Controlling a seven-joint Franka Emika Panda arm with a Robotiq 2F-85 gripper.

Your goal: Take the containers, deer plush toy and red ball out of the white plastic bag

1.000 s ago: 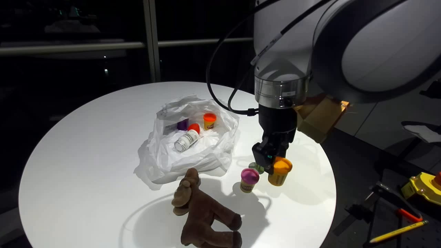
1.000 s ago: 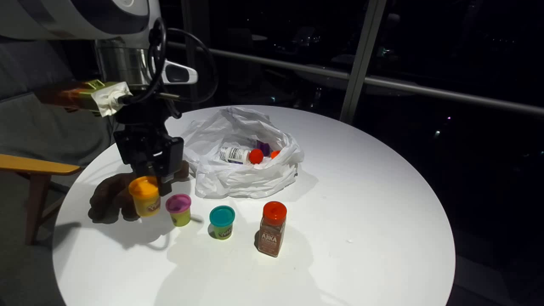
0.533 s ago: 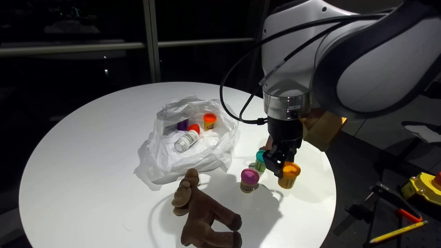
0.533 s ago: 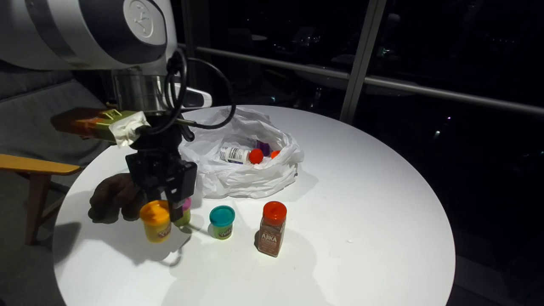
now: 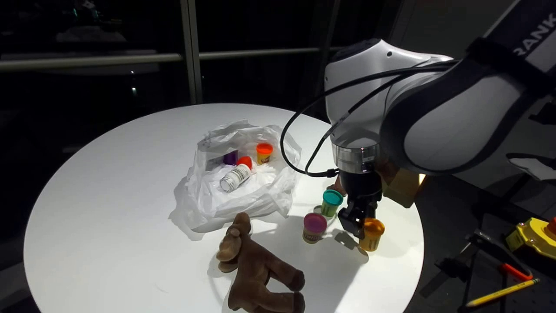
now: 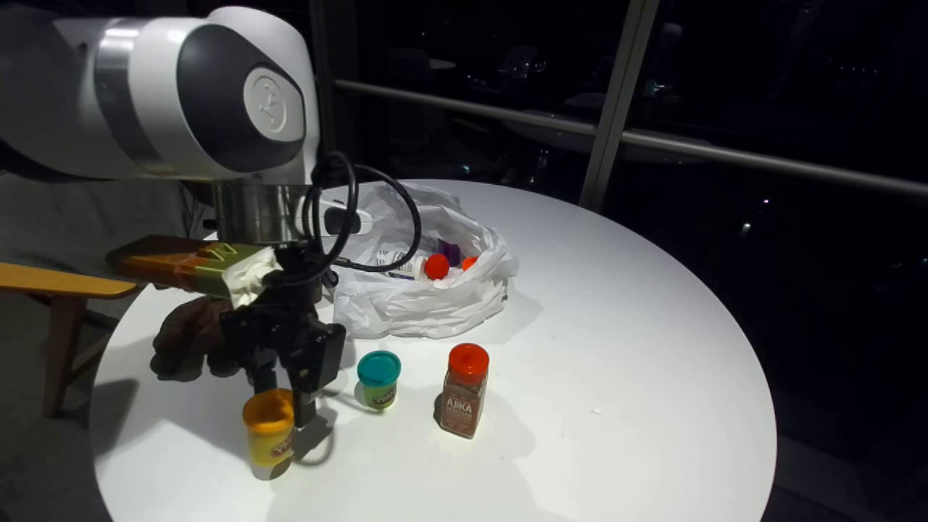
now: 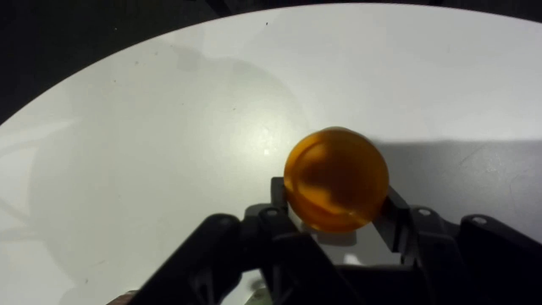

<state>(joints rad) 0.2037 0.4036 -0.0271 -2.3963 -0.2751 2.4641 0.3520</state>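
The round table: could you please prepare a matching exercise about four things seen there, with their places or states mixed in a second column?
Column one
1. orange-lidded tub
2. toy deer
3. white bottle
4. spice jar

Column two
A. lying inside the plastic bag
B. upright beside the teal-lidded tub
C. held between the jaws
D. lying on the table

Right pairs: 1-C, 2-D, 3-A, 4-B

"AJIKA" reads across the red-capped jar (image 6: 465,391), and the letters "RANK" show on the arm (image 5: 451,119).
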